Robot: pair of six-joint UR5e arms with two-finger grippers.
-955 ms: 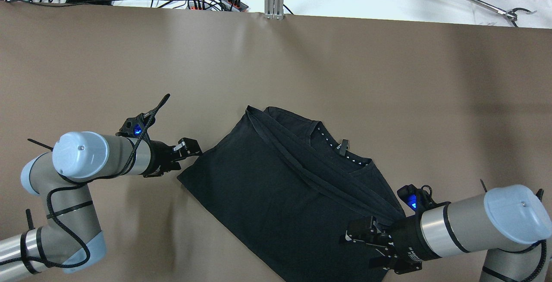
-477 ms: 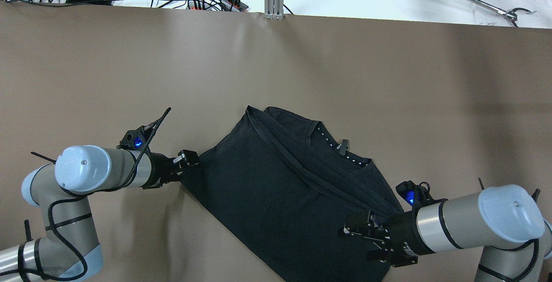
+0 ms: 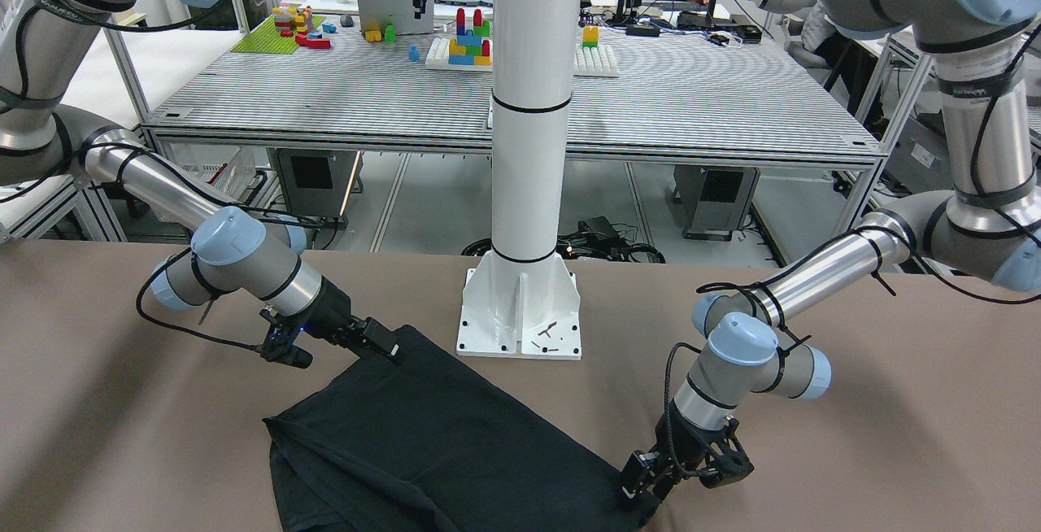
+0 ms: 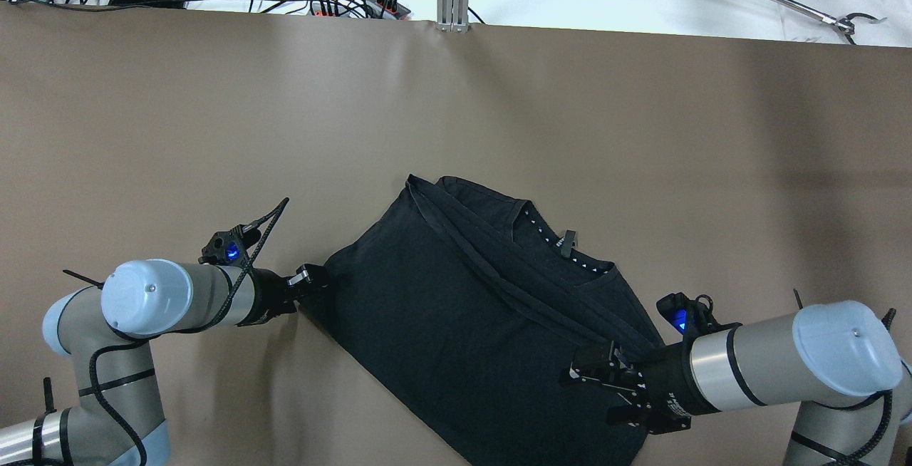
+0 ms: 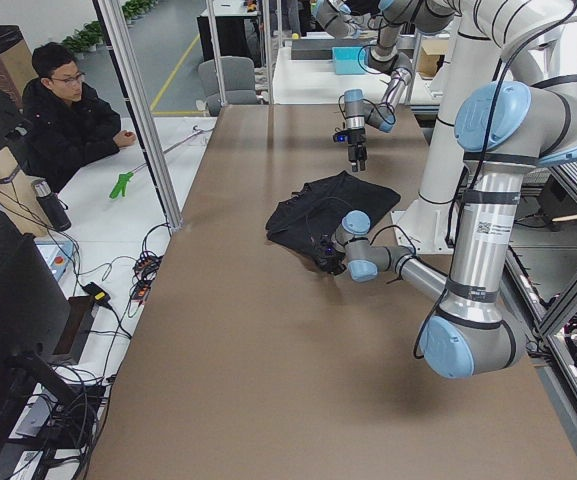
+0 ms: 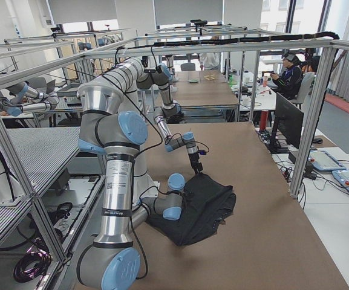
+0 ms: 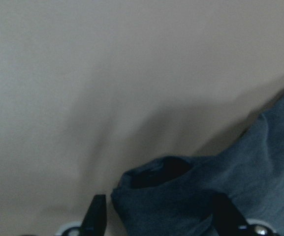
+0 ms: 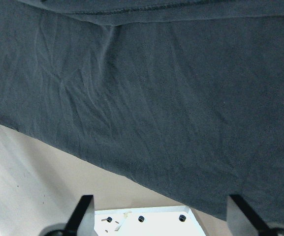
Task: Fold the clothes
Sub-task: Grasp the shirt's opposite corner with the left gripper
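Grasp step for the fold. Clothes lie flat on the table, centre toward 6 o'clock. Left gripper is at the 9 o'clock corner, jaws apart astride the fabric. Right gripper is at the 4 o'clock edge, jaws apart. Next, probably: close the left only.

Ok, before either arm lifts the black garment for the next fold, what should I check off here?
1. The left gripper straddles a corner of the garment: ok.
2. The left gripper shut on the fabric: not ok, open.
3. The right gripper shut on the fabric: not ok, open.
4. The right gripper low enough to pinch the garment's edge: not ok, too high.
5. Garment apart from the white pillar's base plate: ok.
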